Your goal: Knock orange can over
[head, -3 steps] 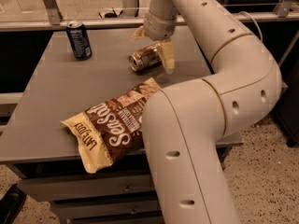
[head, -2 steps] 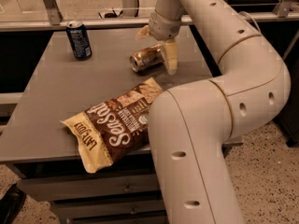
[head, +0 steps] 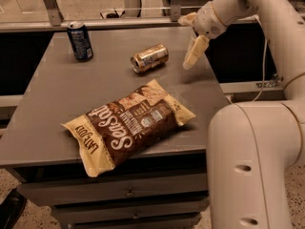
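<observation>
Grey and matte, the table top (head: pixel 57 94) fills most of the view, sitting on a cabinet whose drawer fronts (head: pixel 128 192) run along the lower edge. Behind it a pale metal rail (head: pixel 28 26) crosses the back, with upright posts rising out of frame, and speckled floor (head: pixel 296 190) shows at the lower right.

On its side near the back middle of the table lies the orange can (head: pixel 149 57), its silver end turned toward the left front. Well apart from it, at the back left corner, a dark blue can (head: pixel 80 41) stands upright. A brown and cream snack bag (head: pixel 128 124) lies flat toward the front, one corner hanging just past the front edge.

To the right of the orange can, the gripper (head: pixel 191 35) hangs above the table's back right part, clear of the can and touching nothing. Its two pale fingers (head: pixel 196 51) are spread apart with nothing between them, one pointing down and the other raised behind it.

Much of the right side is taken up by the white arm (head: pixel 257 151), whose big lower link is cut off by the bottom edge and hides that side of the cabinet. A thin cable (head: pixel 263 75) drops beside it. A dark shape (head: pixel 10 209) at the bottom left corner is cut off and too dim to identify
</observation>
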You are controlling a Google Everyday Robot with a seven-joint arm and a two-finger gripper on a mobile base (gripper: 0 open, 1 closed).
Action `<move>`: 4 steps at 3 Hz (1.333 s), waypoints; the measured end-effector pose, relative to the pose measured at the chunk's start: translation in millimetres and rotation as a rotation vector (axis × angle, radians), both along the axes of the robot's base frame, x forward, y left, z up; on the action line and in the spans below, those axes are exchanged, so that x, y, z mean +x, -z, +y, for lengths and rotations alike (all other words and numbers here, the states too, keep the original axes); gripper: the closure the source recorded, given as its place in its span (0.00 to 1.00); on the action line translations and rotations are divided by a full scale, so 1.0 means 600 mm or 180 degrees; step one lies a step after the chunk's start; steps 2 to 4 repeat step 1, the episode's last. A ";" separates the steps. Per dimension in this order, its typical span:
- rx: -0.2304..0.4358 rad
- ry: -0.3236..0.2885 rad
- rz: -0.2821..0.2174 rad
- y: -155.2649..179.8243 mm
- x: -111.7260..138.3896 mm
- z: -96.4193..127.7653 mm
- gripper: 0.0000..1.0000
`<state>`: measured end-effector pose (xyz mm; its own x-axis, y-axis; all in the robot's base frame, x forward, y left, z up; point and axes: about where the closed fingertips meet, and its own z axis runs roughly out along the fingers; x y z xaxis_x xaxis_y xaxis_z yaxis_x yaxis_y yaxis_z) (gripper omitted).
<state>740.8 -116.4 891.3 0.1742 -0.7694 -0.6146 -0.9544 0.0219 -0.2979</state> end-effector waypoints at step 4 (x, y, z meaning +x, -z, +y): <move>0.0939 0.0924 -0.0100 -0.058 0.027 -0.127 0.00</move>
